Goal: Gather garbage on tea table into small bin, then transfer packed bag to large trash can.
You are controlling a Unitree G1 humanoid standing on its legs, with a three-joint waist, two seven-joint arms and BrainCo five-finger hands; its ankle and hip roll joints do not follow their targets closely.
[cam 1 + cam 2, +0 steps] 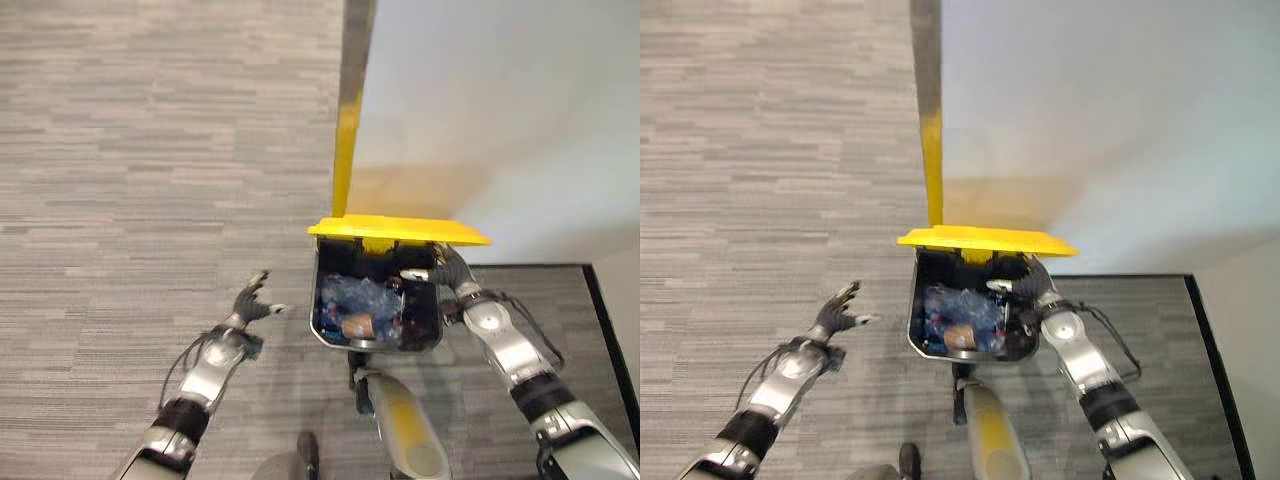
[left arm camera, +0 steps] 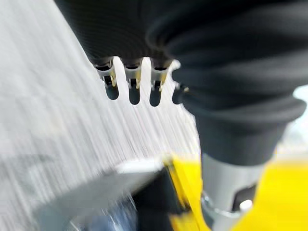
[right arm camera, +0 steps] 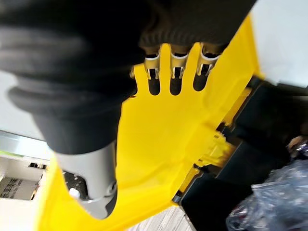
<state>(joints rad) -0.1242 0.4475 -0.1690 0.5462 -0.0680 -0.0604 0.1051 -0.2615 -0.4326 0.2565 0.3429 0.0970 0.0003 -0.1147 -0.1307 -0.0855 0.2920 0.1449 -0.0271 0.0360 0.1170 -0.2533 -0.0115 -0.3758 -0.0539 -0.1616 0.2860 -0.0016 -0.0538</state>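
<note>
Fingers (image 3: 174, 72) straight beside yellow lid (image 1: 398, 230), thumb hidden.

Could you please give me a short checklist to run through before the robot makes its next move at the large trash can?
1. Yellow lid raised, large trash can open: ok.
2. Bagged rubbish inside the can: ok, crumpled plastic lies within its dark walls.
3. Right robot hand free of the bag: ok, its fingers are straight at the can's back rim under the lid, holding nothing.
4. Left robot hand clear of the can: ok, it is open over the carpet beside it.
5. Nothing spilled on the carpet around the can: ok where visible.
6. Lid free to close: cannot tell.
</note>
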